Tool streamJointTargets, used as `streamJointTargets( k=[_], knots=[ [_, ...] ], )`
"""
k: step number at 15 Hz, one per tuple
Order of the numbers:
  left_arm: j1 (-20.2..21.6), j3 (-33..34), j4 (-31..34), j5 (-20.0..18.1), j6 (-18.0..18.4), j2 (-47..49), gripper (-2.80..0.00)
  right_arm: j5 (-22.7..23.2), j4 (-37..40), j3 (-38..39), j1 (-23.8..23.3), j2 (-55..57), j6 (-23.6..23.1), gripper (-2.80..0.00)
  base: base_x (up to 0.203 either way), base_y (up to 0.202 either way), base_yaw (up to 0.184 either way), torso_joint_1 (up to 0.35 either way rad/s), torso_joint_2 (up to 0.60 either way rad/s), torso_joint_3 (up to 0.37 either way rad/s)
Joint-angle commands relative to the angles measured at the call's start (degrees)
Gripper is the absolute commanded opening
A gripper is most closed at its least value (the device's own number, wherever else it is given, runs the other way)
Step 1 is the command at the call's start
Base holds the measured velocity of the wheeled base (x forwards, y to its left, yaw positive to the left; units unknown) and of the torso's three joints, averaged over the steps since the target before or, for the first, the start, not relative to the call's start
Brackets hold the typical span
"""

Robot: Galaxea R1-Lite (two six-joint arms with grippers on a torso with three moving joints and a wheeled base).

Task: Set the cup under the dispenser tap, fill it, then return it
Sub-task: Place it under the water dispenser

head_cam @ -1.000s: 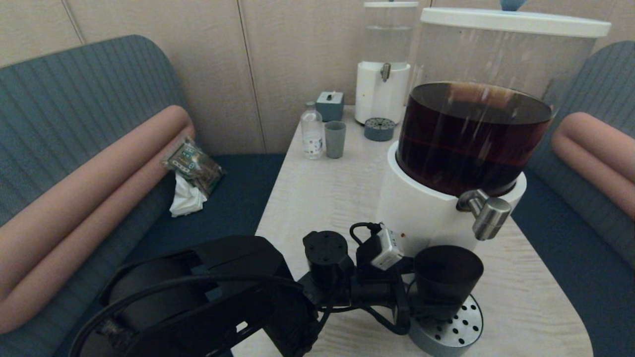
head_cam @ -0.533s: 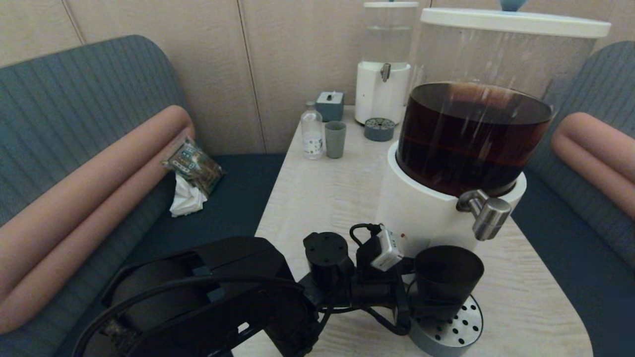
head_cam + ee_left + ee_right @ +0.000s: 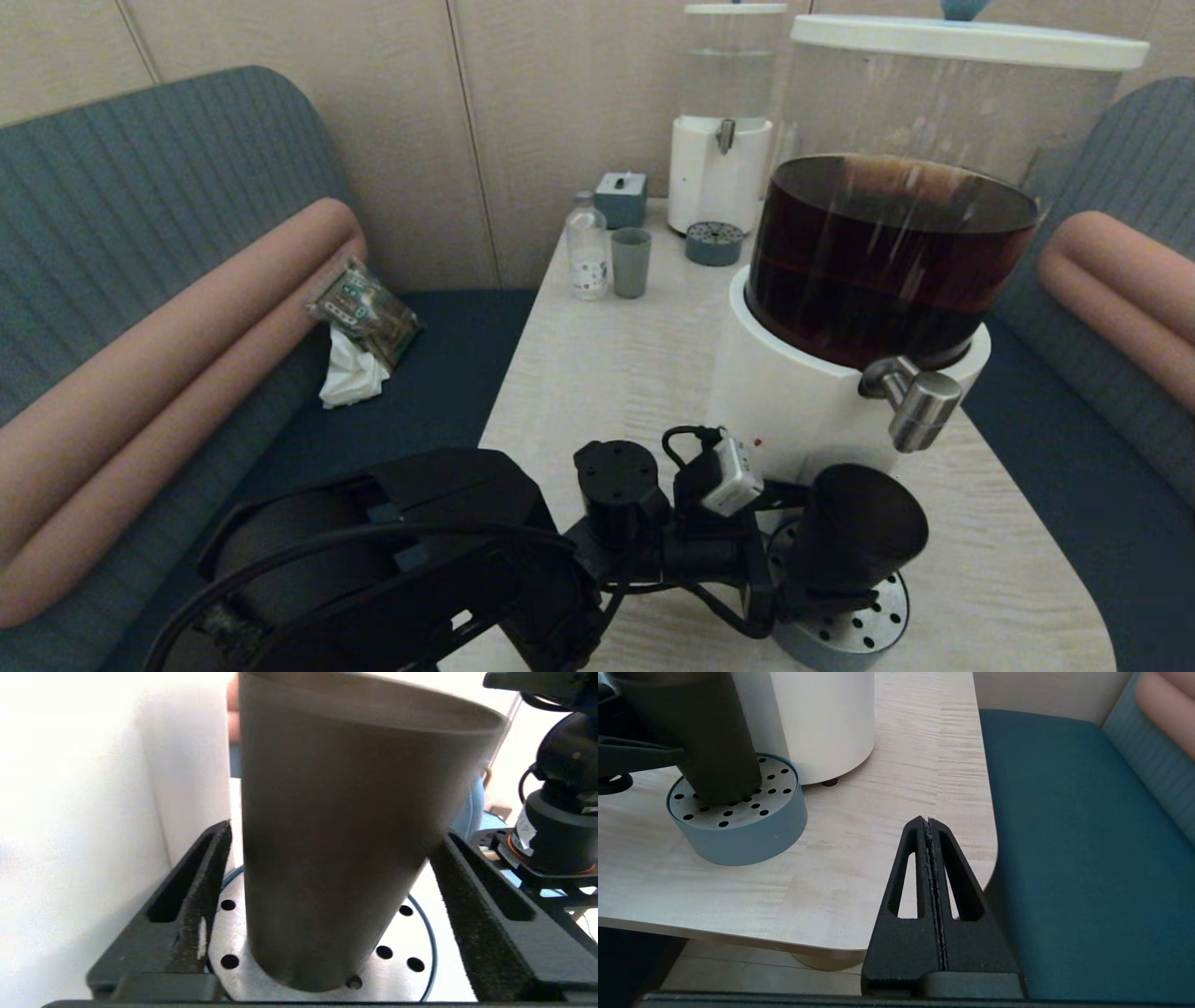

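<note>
The dark tapered cup (image 3: 854, 532) rests on the perforated steel drip tray (image 3: 868, 621) below and slightly left of the brushed-steel tap (image 3: 920, 406) of the big dispenser (image 3: 887, 252) of brown liquid. The cup leans to the right, with its base edge on the tray (image 3: 411, 952). My left gripper (image 3: 822, 560) is open around the cup (image 3: 345, 835): one finger (image 3: 205, 882) stands clear of it and the other finger (image 3: 462, 882) touches its upper wall. My right gripper (image 3: 928, 820) is shut and empty, low beside the table's front right corner, out of the head view.
At the table's far end stand a small clear-liquid dispenser (image 3: 719, 140), a small drip tray (image 3: 713, 243), a grey-green cup (image 3: 631, 263), a bottle (image 3: 586, 247) and a small box (image 3: 621, 198). Blue sofa seats (image 3: 1064, 835) flank the table.
The cup has gone from upright to leaning right on the tray. My left wrist has shifted slightly right and lower.
</note>
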Motion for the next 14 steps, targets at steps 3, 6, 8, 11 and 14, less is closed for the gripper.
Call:
streamJointTargets(
  k=[3,6,8,11,14],
  knots=[
    [-0.06,0.0,-0.54,-0.19,-0.03,-0.35,0.0,0.01,-0.05,0.53,0.0,-0.02,-0.01,-2.8,0.0,0.0,0.0,0.0,0.0,0.0],
    [-0.12,0.67,-0.69,-0.19,-0.02,-0.53,0.0,0.01,-0.05,0.53,0.0,-0.02,-0.01,-2.8,0.0,0.0,0.0,0.0,0.0,0.0],
    [-0.15,0.87,-0.74,-0.19,0.14,-1.08,0.0,0.01,-0.05,0.53,0.0,-0.02,-0.01,-2.8,0.0,0.0,0.0,0.0,0.0,0.0],
    [-0.13,1.45,-0.76,-0.19,0.15,-1.74,0.0,0.0,-0.05,0.53,0.0,-0.02,-0.01,-2.8,0.0,0.0,0.0,0.0,0.0,0.0],
    [-0.08,5.83,-0.76,-0.1,0.5,-3.36,0.0,0.01,-0.05,0.53,0.0,-0.02,-0.01,-2.8,0.0,0.0,0.0,0.0,0.0,0.0]
  ],
)
